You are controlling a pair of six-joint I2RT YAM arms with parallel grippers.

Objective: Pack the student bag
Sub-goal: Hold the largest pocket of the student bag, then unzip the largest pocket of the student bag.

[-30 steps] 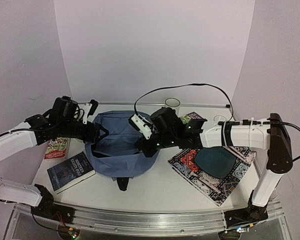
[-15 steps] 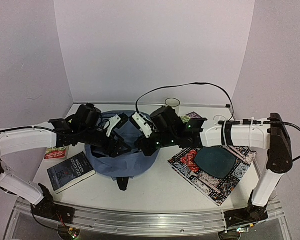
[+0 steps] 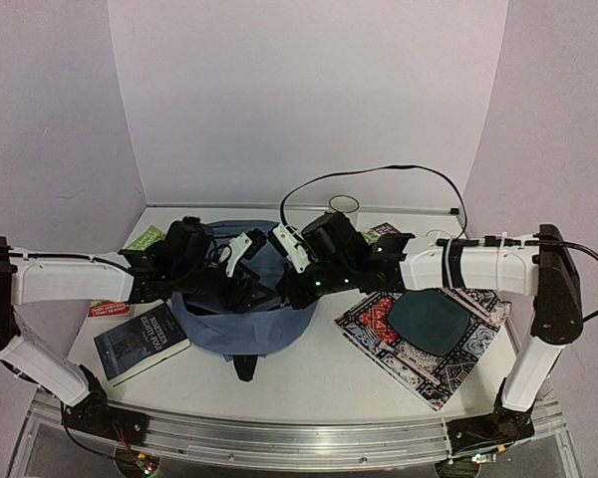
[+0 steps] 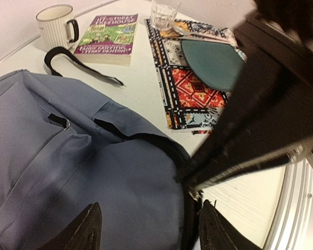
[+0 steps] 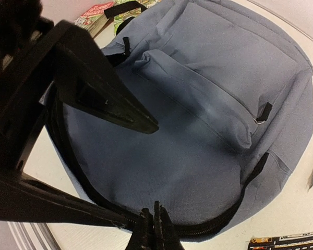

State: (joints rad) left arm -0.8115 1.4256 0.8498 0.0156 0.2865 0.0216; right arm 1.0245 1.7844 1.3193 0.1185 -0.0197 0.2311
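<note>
1. Position: the bag (image 3: 229, 327) lies flat in the middle of the table (image 3: 319, 386), front pocket up, between a dark book (image 3: 140, 344) on its left and a patterned mat (image 3: 458, 370) on its right.
2. Left gripper (image 4: 151, 233): jaws open, hanging just above the bag's near fabric, with nothing between them.
3. Right gripper (image 5: 154, 229): jaws closed, tips at the zipper (image 5: 208, 227) along the near rim. Whether any fabric is pinched cannot be told.
4. Hazard, collision: both grippers crowd the same part of the rim, close together. Any sideways move by either arm may strike the other.
5. Hazard, wrong layer: if the left jaws close here, they may catch only the top panel and not the rim, so the mouth would not open.
6. Hazard, slip: soft fabric may slide out of the closed right tips under a pull.
7. Hazard, drag: an uneven pull may slide the bag toward the near edge or over the book.
</note>
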